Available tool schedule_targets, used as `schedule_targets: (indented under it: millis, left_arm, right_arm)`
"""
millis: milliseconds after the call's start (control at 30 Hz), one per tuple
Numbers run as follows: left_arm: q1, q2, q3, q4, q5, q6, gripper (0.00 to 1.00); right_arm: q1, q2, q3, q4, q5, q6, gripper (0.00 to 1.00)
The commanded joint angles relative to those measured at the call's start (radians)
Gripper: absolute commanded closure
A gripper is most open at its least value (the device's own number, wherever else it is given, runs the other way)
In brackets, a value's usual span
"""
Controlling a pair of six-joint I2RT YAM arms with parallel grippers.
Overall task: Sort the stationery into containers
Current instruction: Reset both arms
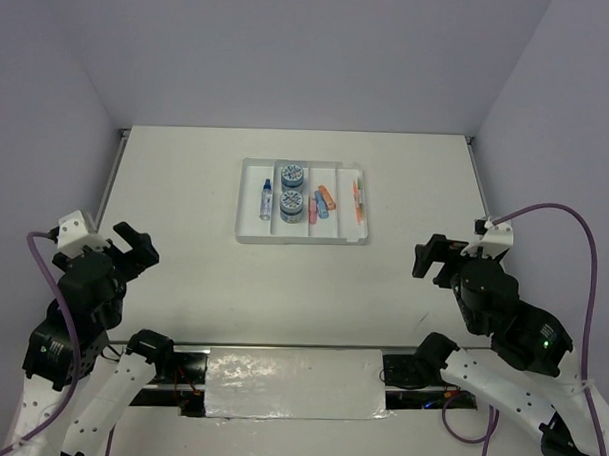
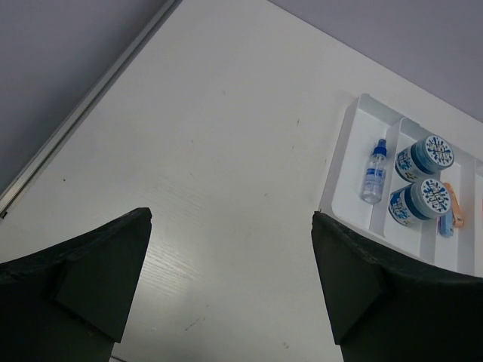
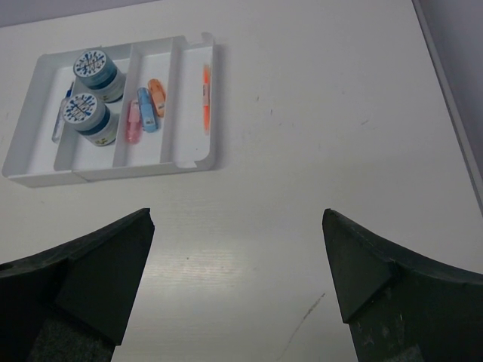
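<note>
As every piece of stationery in view lies inside the white tray (image 1: 300, 238), the sorting looks complete. The tray sits toward the far edge of the surface (image 1: 182, 284), about midway between its left and right edges. Its four long compartments each take one kind of item, which seems to be the point of the layout. The blue-capped bottle (image 1: 266, 201) lies alone in the leftmost. The two jars with patterned lids (image 1: 292, 175) sit one behind the other in the second. The pink, blue and orange sticks (image 1: 321, 206) lie side by side in the third. An orange pen (image 1: 356, 205) lies lengthwise in the rightmost; whether a second thin pen lies beside it I cannot tell.

The left tool (image 2: 232, 219) hangs over the near left part of the surface and the right tool (image 3: 238, 215) over the near right. Both are well apart from the tray, jaws spread wide with nothing between them. That stance suits arms with no item to fetch.
</note>
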Motion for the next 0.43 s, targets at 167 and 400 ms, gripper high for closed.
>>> schedule_targets:
  millis: [167, 400]
  left_arm:
    - [0.002, -0.016, -0.004, 0.045, -0.012, 0.006, 0.01]
    - [0.003, 0.016, -0.004, 0.046, -0.004, 0.011, 0.01]
  right_arm:
    - [-0.002, -0.015, -0.019, 0.01, -0.006, 0.018, 0.0]
    - [-0.004, -0.017, -0.024, 0.031, -0.01, 0.012, 0.0]
